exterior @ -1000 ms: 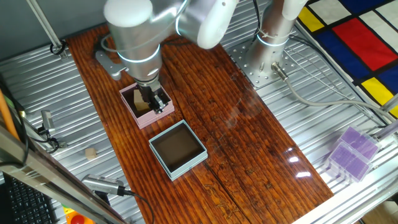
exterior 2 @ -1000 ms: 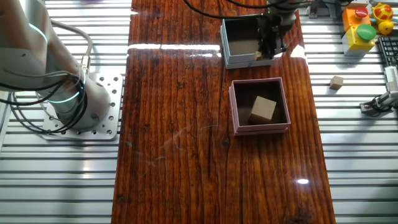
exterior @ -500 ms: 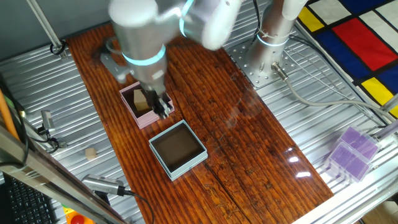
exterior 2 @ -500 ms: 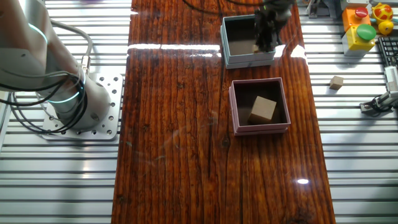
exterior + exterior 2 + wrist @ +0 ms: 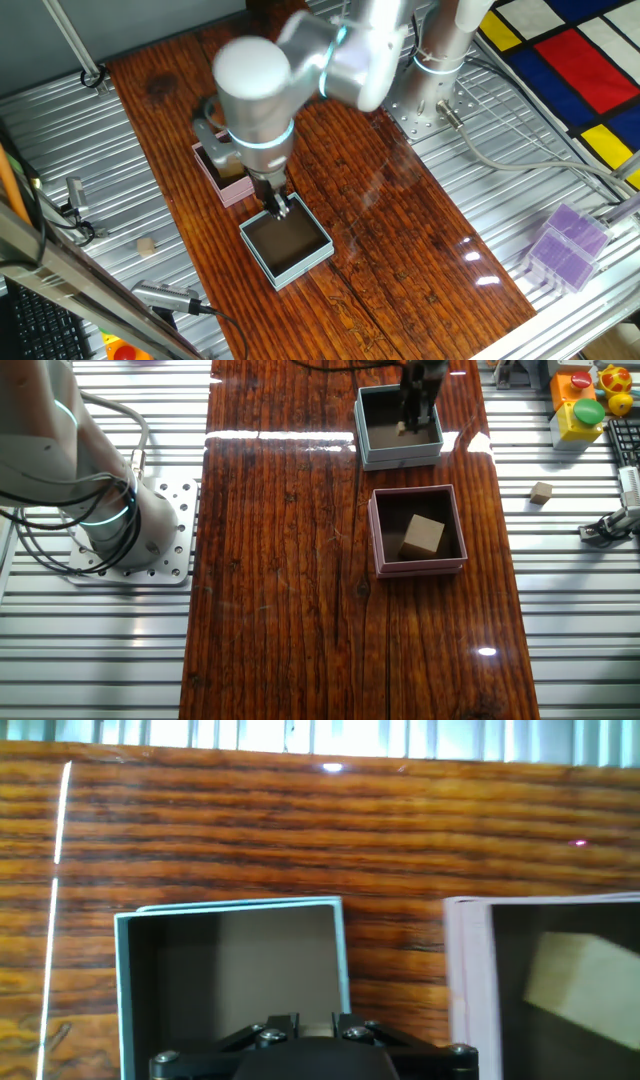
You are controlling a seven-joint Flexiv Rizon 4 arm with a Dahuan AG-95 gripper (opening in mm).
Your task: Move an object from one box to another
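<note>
Near the top of the other fixed view, the gripper (image 5: 413, 422) hung over the light blue box (image 5: 364, 430), close to its right wall. Its fingers looked pressed close together with a small tan block held between them.

Just below the blue box in that view sat the pink box (image 5: 376, 530), with a thin strip of brown table (image 5: 280, 580) between them. The wooden cube (image 5: 423, 537) lay inside the pink box, nearer its right and lower walls. It was turned a little, so its sides did not line up with the walls. All its sides looked the same length.

The left half of the table was bare wood. A small tan block (image 5: 541, 492) lay on the metal slats at the right.

From the hand view, the blue box (image 5: 126, 980) filled the lower left and the pink box (image 5: 462, 980) the lower right, the cube (image 5: 585, 985) tilted inside it.
</note>
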